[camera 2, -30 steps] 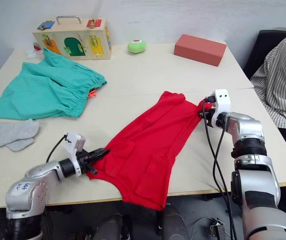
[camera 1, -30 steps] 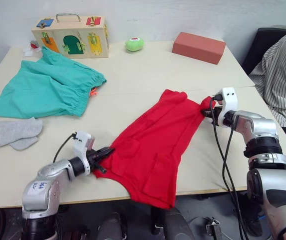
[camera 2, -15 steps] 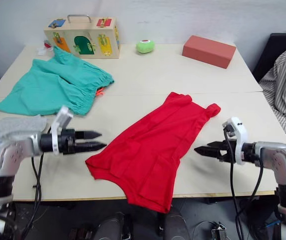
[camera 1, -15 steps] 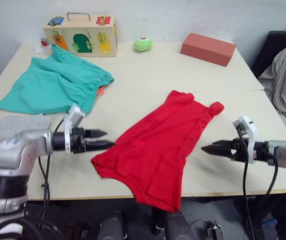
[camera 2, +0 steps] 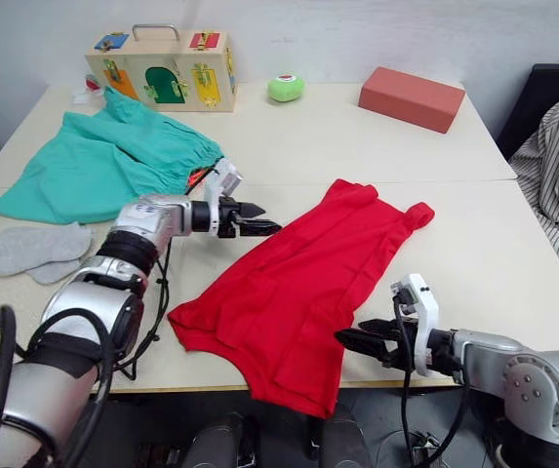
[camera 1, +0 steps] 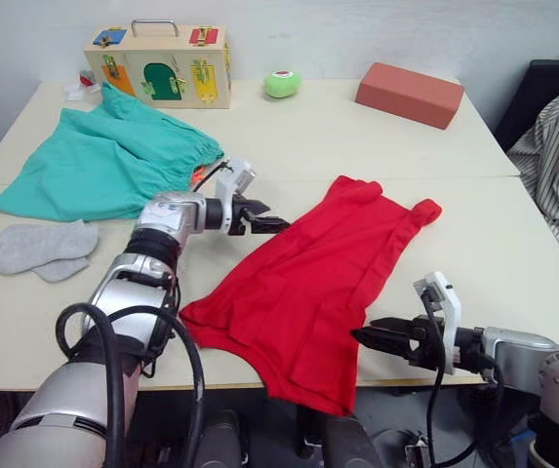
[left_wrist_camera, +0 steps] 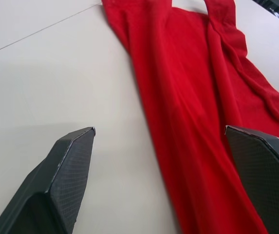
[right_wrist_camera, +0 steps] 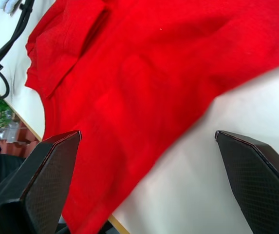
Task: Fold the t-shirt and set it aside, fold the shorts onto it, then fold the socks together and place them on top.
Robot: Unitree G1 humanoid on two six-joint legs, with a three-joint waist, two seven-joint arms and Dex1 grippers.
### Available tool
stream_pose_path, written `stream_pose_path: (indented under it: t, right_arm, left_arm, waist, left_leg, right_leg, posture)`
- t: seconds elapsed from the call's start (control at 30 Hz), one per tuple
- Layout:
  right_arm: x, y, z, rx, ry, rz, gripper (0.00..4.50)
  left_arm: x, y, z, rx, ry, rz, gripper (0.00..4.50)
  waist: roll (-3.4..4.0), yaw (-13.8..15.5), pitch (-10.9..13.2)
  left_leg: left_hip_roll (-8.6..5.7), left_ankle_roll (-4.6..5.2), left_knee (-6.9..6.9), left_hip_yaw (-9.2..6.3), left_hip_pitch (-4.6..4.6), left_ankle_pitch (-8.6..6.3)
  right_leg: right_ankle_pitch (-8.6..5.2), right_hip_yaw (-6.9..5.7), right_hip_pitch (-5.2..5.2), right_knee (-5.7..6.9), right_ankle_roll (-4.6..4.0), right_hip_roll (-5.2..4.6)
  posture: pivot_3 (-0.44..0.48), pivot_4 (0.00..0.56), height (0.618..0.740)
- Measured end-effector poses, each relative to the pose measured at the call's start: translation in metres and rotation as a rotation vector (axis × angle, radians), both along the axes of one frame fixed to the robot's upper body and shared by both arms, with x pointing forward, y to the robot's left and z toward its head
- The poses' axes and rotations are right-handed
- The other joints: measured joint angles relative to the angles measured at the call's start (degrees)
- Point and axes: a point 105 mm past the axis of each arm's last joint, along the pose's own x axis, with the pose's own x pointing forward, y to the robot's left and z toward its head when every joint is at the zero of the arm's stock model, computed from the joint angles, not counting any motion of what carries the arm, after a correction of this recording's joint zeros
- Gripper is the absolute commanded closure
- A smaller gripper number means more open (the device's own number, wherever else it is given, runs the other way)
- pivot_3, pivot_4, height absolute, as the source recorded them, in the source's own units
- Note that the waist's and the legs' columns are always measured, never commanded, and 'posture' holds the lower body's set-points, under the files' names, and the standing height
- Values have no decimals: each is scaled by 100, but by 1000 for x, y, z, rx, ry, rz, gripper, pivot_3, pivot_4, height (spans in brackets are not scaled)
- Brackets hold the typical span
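Note:
The red t-shirt [camera 1: 308,278] lies spread out diagonally at the table's front, its lower end hanging over the front edge. My left gripper [camera 1: 275,224] is open, its fingers [left_wrist_camera: 66,180] wide apart over the shirt's far left edge. My right gripper [camera 1: 364,336] is open too, low at the shirt's near right edge, with cloth between its fingers [right_wrist_camera: 42,180] but not pinched. The teal shorts [camera 1: 103,161] are spread at the back left. In front of them, near the left edge, rest the grey socks [camera 1: 40,249], overlapping each other.
A wooden latch box [camera 1: 157,63], a green ball [camera 1: 282,84] and a red block [camera 1: 409,94] stand along the table's back edge. A person in a striped shirt [camera 1: 557,156] sits beside the table's right edge.
Both grippers opened and let go of the t-shirt. My left gripper moved from the shirt's near left corner up to its far left edge; my right came from the far sleeve down to the near right edge.

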Motion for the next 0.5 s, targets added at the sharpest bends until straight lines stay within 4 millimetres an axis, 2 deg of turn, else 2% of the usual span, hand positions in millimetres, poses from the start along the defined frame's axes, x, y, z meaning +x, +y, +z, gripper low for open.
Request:
stream_pose_path:
  t: [0.1,0.2,0.3,0.37,0.5]
  right_arm:
    - [-1,5,-2,18,0,-6,0]
    - [-5,13,-5,37,11,-1,584]
    - [-11,27,-11,60,36,25,1577]
    - [-15,32,-15,62,57,34,2305]
    - [-17,31,-20,48,81,19,3655]
  left_arm:
    - [0,-7,-10,18,9,3,38]
    - [3,-12,-16,28,11,48,0]
    - [6,-24,-17,34,-7,77,575]
    - [6,-29,-19,40,-10,77,1194]
    - [5,-27,-22,26,14,88,2388]
  waist:
    - [-2,-14,-1]
    - [-8,-16,-4]
    - [-8,-10,-4]
    - [-8,-14,-4]
    - [-9,-12,-4]
  left_leg:
    - [4,-1,0,-5,2,1]
    - [5,-4,-2,-17,3,3]
    - [6,-6,-3,-20,3,5]
    - [3,-5,-3,-18,2,5]
    - [4,-4,-2,-19,2,5]
  right_leg:
    - [0,0,2,3,0,5]
    - [-1,-2,4,6,-2,8]
    - [-1,-2,4,10,-3,6]
    - [-1,-2,4,12,-3,4]
    - [-2,-5,4,11,-3,5]
  posture:
    - [0,150,740]
    - [0,150,740]
    - [0,150,740]
    - [0,150,740]
    - [0,150,740]
